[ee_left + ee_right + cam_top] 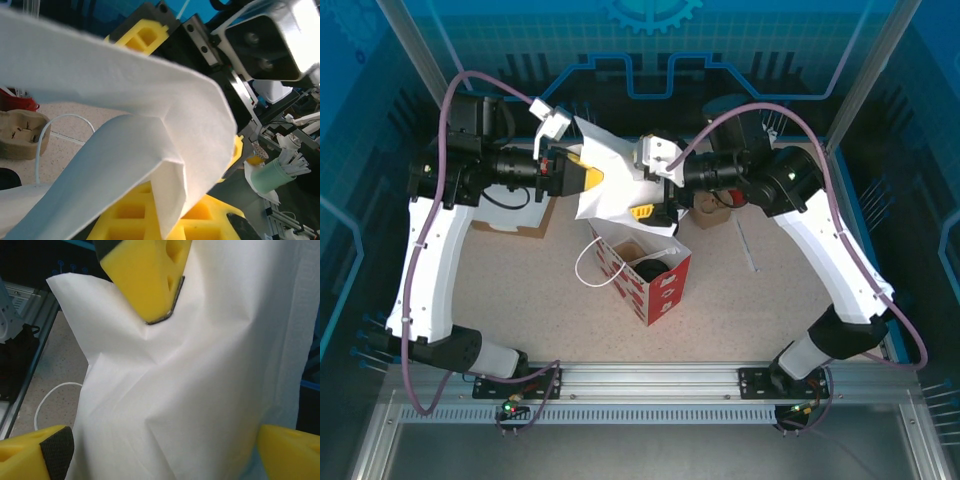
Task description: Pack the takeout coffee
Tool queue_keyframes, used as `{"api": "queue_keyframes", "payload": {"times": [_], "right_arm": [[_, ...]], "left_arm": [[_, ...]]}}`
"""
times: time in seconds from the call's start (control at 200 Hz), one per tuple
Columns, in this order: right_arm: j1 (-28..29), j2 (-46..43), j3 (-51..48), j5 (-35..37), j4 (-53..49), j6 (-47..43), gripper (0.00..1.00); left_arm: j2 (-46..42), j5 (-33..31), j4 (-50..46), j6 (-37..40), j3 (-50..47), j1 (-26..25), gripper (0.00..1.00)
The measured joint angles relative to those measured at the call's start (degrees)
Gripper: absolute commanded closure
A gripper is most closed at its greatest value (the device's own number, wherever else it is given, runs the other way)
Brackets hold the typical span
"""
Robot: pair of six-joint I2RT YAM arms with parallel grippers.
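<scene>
Two arms meet over the middle of the tabletop (520,300), sharing one white paper sheet (605,180). The left jaws are closed on the sheet's edge; in the right wrist view one yellow finger (145,280) of theirs presses into a crease. The right jaws stand wide open, one finger on either side of the hanging sheet, gripping nothing.

Just in front of the sheet stands a red bag (665,285), upright, with its mouth open. Its white cord handle (585,265) lies out toward the left arm's side. The takeout coffee (650,268) is most likely the dark round shape inside that mouth, seen as a black lid, so the cup appears to be in the bag already. Its green wall cannot be made out. A brown cardboard piece (712,205) lies by the right arm's wrist.

Hazards, as judged:
- (a) The sheet hangs from a single pinch at one edge, and thin paper may slip out or tear there if the arm swings.
- (b) If the right jaws close and the arms then draw apart, the sheet could rip between them.
- (c) The bag is light and free-standing, so a sheet or wrist brought down against its rim could tip it and spill the coffee.
- (d) The loose handle could snag a descending finger.
</scene>
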Motion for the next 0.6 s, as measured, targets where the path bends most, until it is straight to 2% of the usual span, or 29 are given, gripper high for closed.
{"api": "queue_keyframes", "payload": {"times": [0.255, 0.47, 0.6], "right_arm": [[-1.29, 3.30, 4.44, -4.11, -3.37, 3.37, 0.28], [-1.73, 3.82, 4.70, -5.55, -5.60, 5.31, 0.67], [-1.84, 3.80, 4.70, -5.55, -6.29, 6.05, 0.88]], "left_arm": [[0.09, 0.04, -2.32, 2.69, 1.60, -0.13, 0.94], [0.22, -0.02, -3.06, 4.04, 1.64, -0.13, 0.94], [0.22, -0.33, -3.06, 4.92, 1.70, -0.13, 0.89]]}}
